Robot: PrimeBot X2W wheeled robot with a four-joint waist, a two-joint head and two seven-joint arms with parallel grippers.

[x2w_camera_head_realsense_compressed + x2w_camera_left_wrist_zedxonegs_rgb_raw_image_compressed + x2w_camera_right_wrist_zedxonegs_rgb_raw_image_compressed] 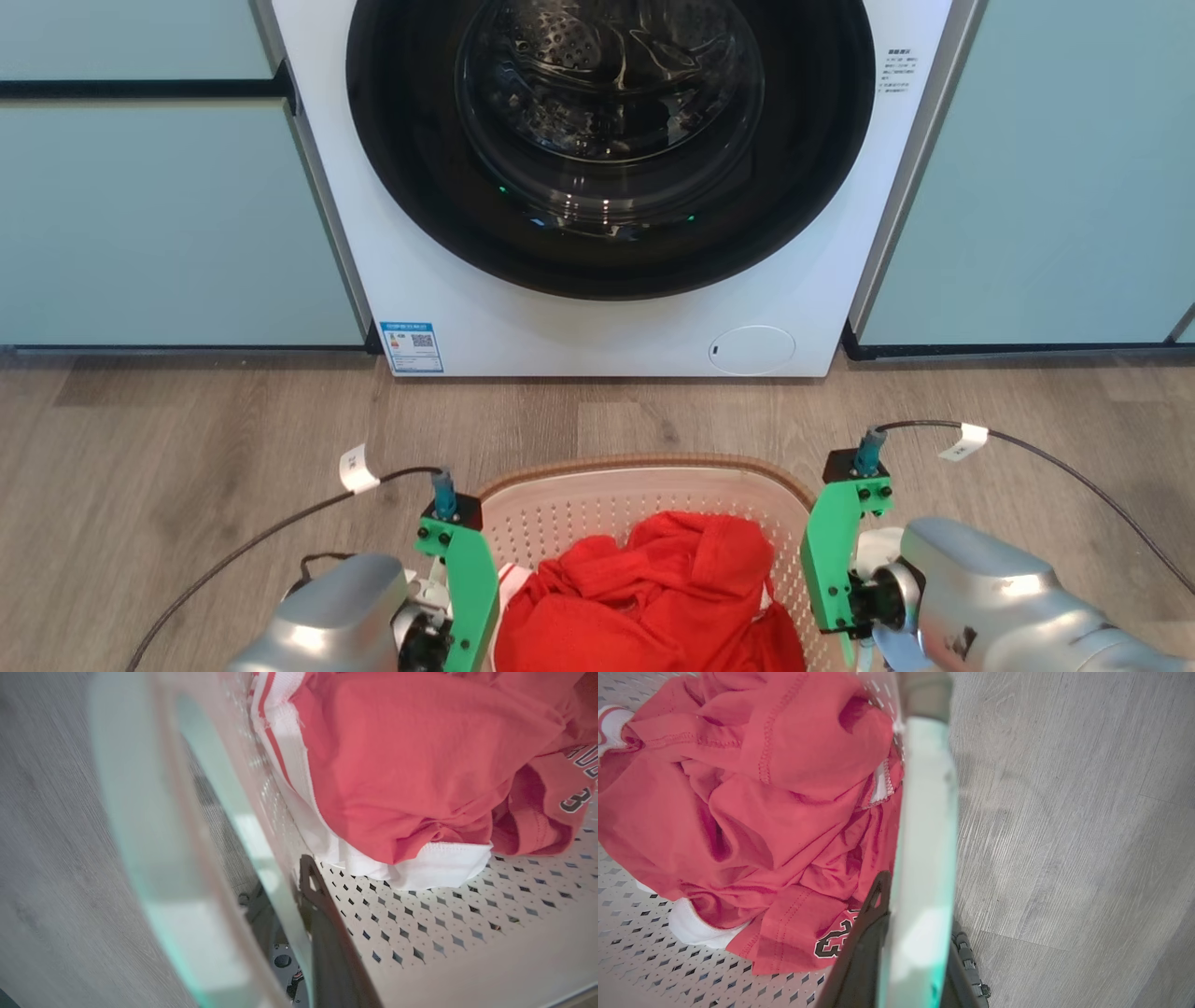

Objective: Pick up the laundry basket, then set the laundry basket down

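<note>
Facing the round dark door of a white washing machine (pixel 448 280), the laundry basket (pixel 644 462) is in front of the machine, with a strip of wood-look floor (pixel 187 439) between the two. Its brown woven-look rim is turned toward the machine. A crumpled red garment (pixel 672 579) with white trim is heaped against its perforated white walls.

The robot's arms flank the basket. The left jaws are closed on the basket's left handle (pixel 140 835): one dark finger (pixel 322 914) lies against the inner wall, the other is dimly seen on the outer side, and the pale band of the handle runs between them. The right jaws grip the right handle (pixel 924 812) the same way, with one finger (pixel 873 914) inside beside the red cloth and its partner outside above the floor.

From the head view, green brackets (pixel 831 551) on both wrists stand upright against the basket's two sides. A tagged black cable (pixel 233 551) trails from each arm across the floor, away from the machine. Pale blue-green cabinet fronts (pixel 140 215) stand on either side of the machine.

Black lettering shows on a fold of the garment near the right jaws. The basket's base is out of sight, so it is hard to say whether it rests on the floor or hangs just clear of it
</note>
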